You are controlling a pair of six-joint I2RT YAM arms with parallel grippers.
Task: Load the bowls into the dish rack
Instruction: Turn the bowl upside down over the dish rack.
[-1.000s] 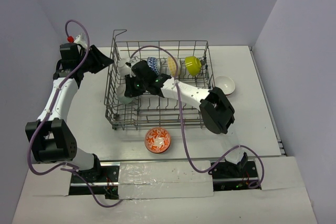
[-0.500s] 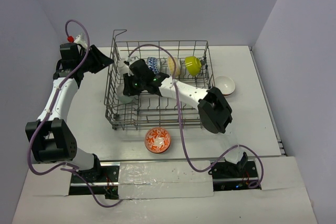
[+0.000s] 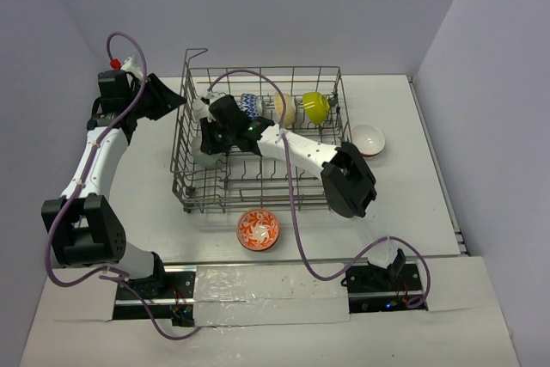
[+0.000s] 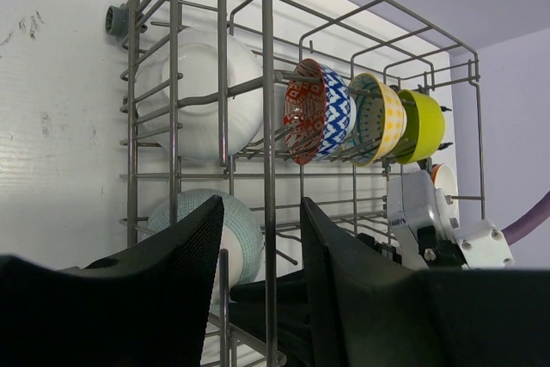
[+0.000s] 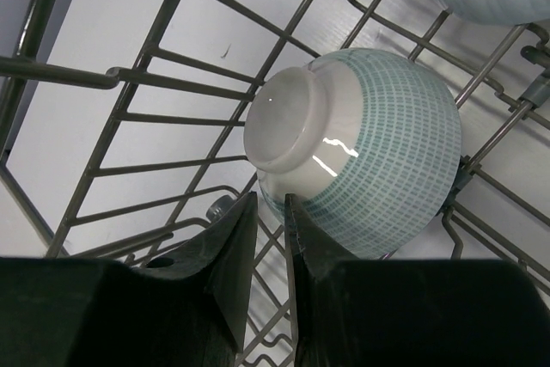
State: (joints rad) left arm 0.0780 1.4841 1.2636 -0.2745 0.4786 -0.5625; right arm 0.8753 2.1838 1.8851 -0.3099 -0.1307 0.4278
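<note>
The grey wire dish rack [image 3: 331, 83] sits mid-table. On edge in its far row stand a white bowl [image 4: 202, 83], a red and blue patterned bowl [image 4: 314, 113], a pale yellow bowl [image 3: 284, 109] and a lime bowl [image 3: 314, 107]. A grey-green checked bowl [image 5: 378, 161] lies tilted in the rack's left part, foot toward the right wrist camera. My right gripper [image 5: 271, 199] is inside the rack with its tips at that bowl's lower edge. Its jaws stand a narrow gap apart, nothing between them. My left gripper [image 4: 262, 204] is open astride an upright wire of the rack's left wall.
An orange patterned bowl [image 3: 259, 229] sits on the table before the rack's front edge. A white bowl [image 3: 369, 138] with a red rim sits right of the rack. The right arm's elbow [image 3: 348, 182] hangs over the rack's front right corner. Walls close in left and right.
My right gripper has shifted slightly toward the rack's far left, and its elbow followed. The left arm and the bowls have stayed put.
</note>
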